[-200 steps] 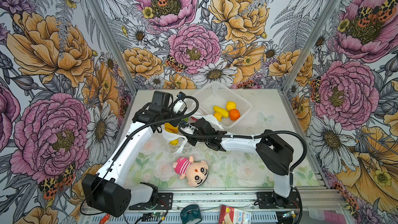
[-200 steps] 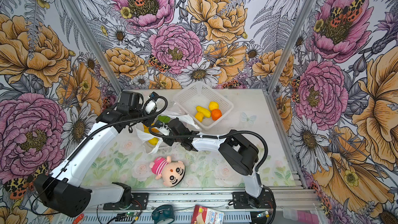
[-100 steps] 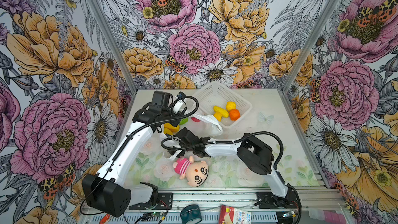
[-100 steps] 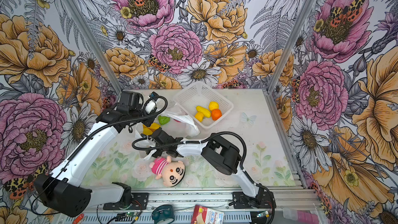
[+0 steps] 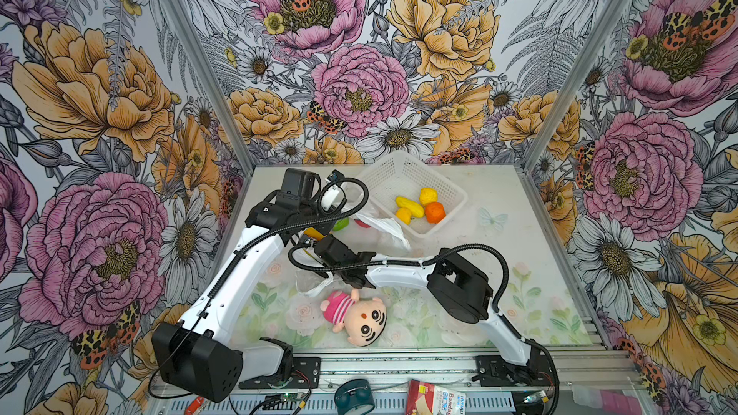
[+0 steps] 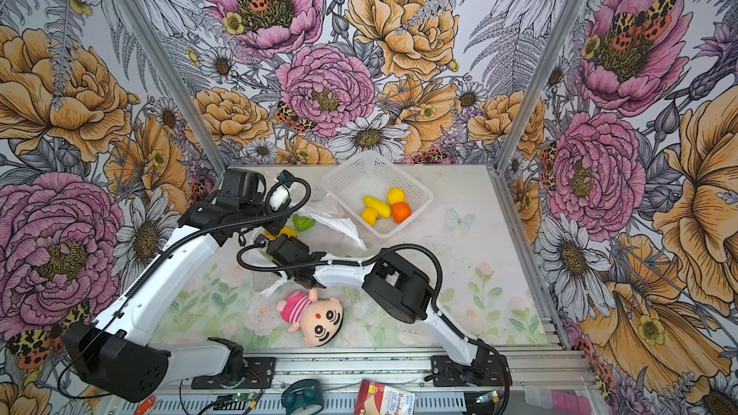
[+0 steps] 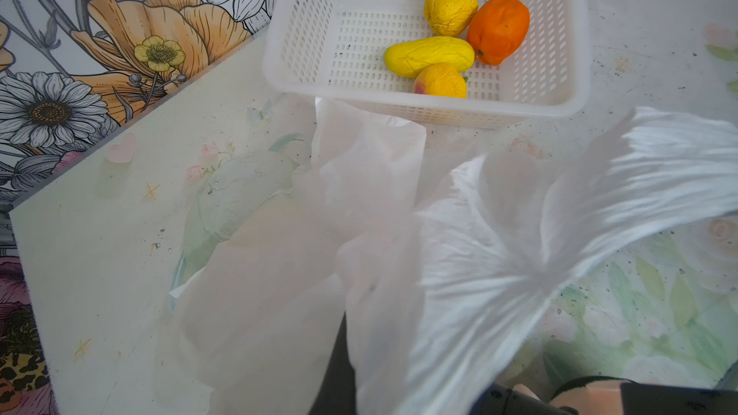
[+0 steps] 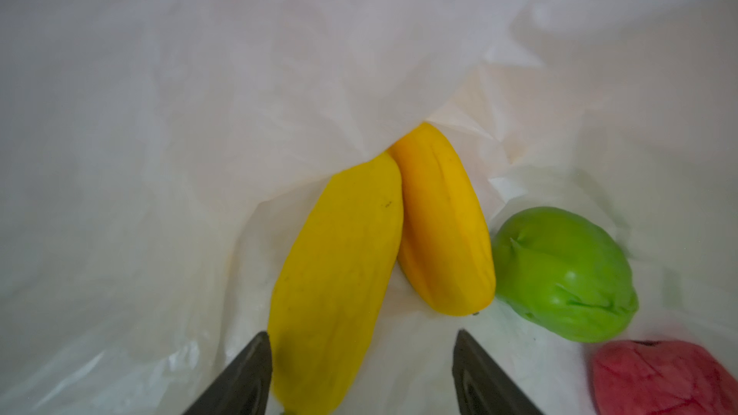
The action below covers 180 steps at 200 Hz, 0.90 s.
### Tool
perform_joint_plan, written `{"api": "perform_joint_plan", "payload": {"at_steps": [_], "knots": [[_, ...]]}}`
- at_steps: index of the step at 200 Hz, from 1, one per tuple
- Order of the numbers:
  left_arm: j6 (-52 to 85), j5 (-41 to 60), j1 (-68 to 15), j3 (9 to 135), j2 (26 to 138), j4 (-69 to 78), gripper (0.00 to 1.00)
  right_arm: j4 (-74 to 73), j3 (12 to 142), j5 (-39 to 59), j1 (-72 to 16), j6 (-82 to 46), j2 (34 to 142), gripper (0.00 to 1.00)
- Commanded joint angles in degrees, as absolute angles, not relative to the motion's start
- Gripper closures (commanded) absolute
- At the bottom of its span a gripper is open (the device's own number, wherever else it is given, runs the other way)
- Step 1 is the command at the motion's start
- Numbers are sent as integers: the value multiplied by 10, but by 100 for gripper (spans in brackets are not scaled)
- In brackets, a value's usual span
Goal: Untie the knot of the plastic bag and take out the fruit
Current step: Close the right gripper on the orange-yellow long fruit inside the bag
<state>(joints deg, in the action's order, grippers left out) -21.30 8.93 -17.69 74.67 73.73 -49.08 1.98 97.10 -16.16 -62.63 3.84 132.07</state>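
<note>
As plastic bag [image 8: 199, 93] overhangs fruit [image 8: 339, 273], doll [image 5: 353, 311] nearby, basket [image 5: 383, 177] beyond

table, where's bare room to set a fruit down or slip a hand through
Free: the table between the basket and the right-hand frame wall, and the near right corner past the right arm. The basket's far half is also bare. Crowded: left-centre, where plastic bag, left arm, right arm and doll bunch.

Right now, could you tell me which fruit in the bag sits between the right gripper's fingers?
The paler yellow fruit: its end lies within the open right gripper. The deeper yellow fruit beside it, the green fruit and the red fruit lie outside.
</note>
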Motion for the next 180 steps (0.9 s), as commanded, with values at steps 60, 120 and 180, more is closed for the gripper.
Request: {"api": "perform_joint_plan", "payload": {"at_steps": [60, 120, 180], "knots": [[-208, 107, -171, 752, 722, -480, 100, 45, 1043, -157, -586, -36, 1353, 14], [-207, 116, -170, 754, 724, -480, 100, 91, 1122, -66, -579, -43, 1415, 16], [-206, 117, -169, 755, 722, -481, 100, 103, 1148, -42, -590, -39, 1443, 24]]}}
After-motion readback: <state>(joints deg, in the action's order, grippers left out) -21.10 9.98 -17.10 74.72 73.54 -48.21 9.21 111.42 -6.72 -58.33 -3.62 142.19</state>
